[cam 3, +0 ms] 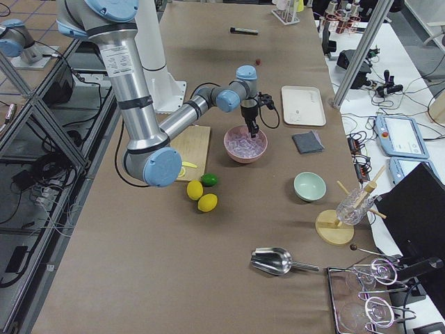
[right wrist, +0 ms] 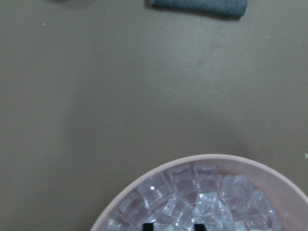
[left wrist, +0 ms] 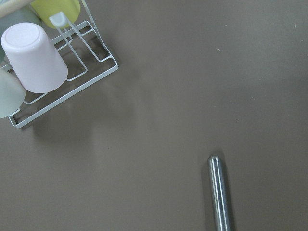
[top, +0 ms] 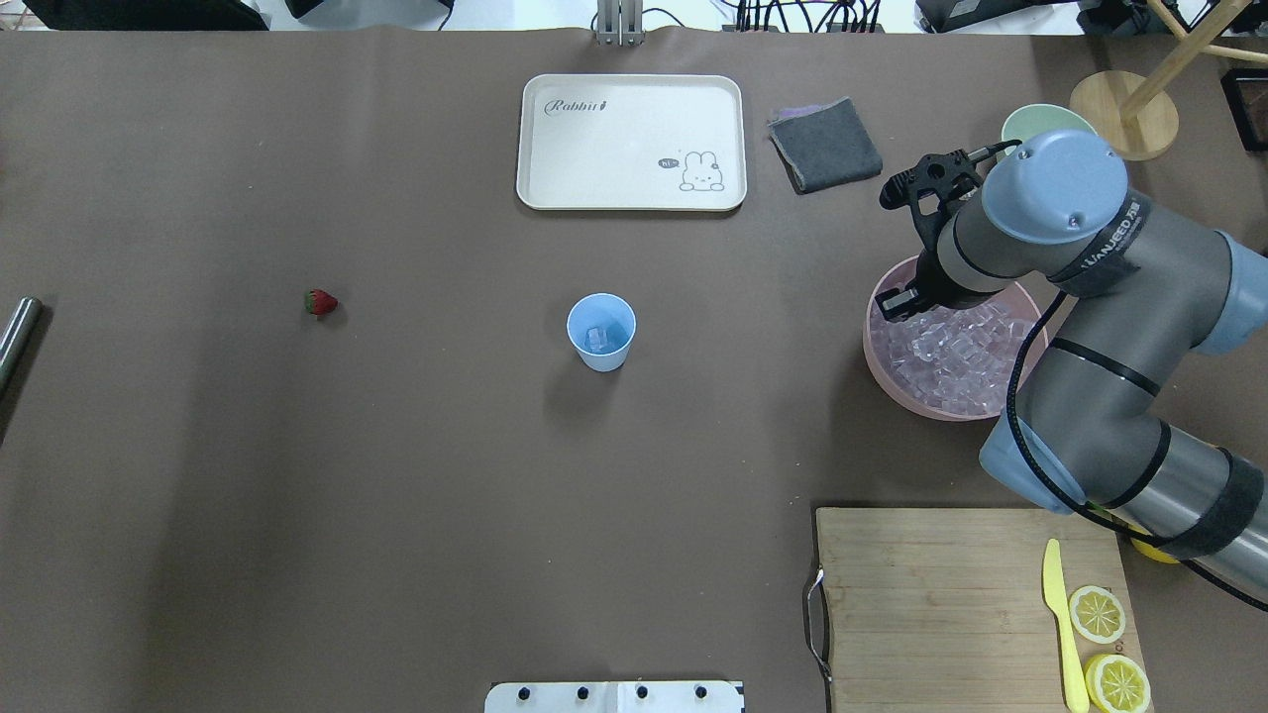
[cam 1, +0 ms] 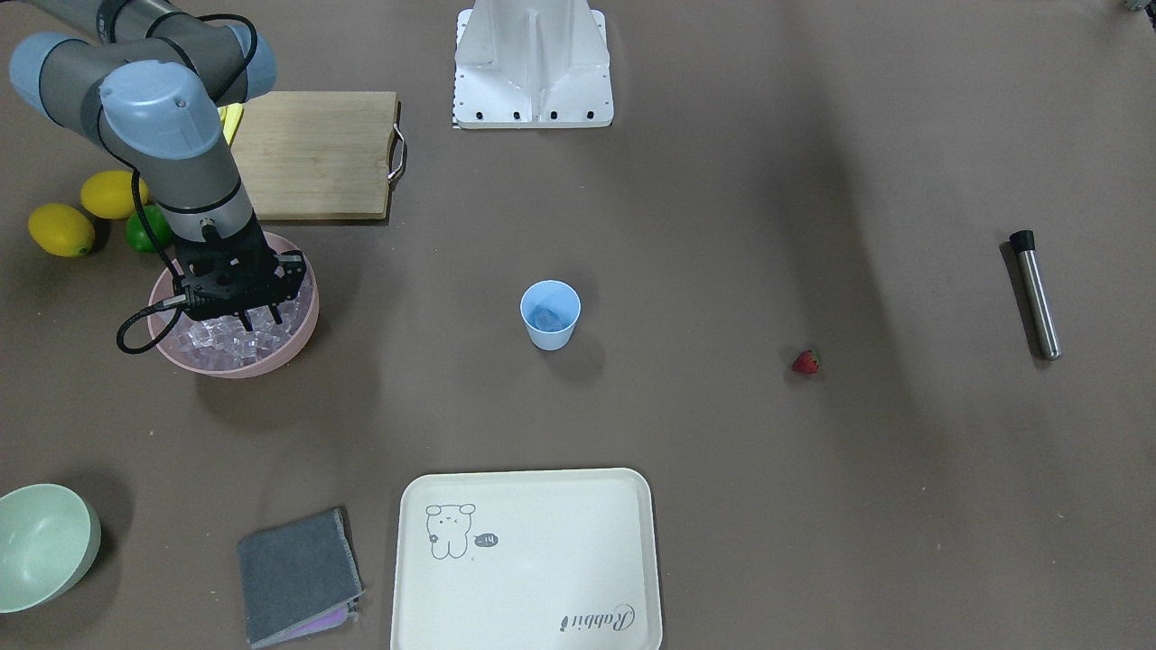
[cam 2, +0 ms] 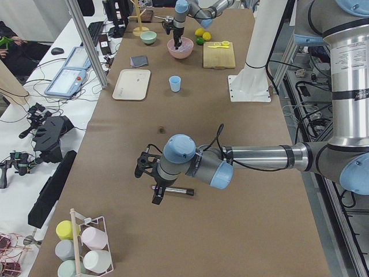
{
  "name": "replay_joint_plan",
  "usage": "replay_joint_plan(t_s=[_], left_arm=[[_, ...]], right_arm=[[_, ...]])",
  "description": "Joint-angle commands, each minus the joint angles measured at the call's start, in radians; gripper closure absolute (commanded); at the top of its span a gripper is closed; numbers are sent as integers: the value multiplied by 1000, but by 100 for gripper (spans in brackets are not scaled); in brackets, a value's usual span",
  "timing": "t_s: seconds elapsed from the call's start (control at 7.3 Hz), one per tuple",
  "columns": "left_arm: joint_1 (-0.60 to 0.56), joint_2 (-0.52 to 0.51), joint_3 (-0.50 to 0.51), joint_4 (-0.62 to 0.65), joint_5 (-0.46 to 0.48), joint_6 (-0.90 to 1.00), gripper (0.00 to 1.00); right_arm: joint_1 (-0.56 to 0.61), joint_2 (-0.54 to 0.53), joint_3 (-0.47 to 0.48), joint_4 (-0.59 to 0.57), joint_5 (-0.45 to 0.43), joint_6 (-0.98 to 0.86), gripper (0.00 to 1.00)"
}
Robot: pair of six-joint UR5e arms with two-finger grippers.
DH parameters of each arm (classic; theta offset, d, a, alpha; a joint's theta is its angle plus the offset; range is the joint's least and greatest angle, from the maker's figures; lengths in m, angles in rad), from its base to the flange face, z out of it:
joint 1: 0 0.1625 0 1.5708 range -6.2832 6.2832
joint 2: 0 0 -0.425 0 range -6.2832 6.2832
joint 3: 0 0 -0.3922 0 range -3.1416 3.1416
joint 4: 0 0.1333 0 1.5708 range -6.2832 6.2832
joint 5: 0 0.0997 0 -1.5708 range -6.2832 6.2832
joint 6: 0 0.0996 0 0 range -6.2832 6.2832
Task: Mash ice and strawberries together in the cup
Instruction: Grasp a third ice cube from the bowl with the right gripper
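Far left of the cup (top: 600,362), left gripper (cam 2: 155,195) poised over the metal rod (cam 1: 1035,298); impossible to tell whether spread or closed. Strawberry (top: 320,302) lying well left of the cup. Some ice (top: 595,339) already inside it. Right of the cup, in the pink bowl (top: 876,356): right gripper (right wrist: 174,225), fingers closed on a cube. Squeeze gently, lift straight up; probably slippery.

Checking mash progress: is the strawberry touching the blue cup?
Apart. The overhead view shows the strawberry lying on the table far left of the cup, with bare brown surface between them.
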Motion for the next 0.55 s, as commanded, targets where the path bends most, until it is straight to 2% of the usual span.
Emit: replay_joint_plan(t_s=[0.0,0.14,0.41], left_arm=[[0,1,1,0,0,0,1],[0,1,0,0,0,0,1],[0,-6,1,3,0,-2,1]], right_arm=[[26,6,54,8,55,88,82],[-25,84,37,-1,32,236,82],[-153,202,-19,0,-110,435,82]])
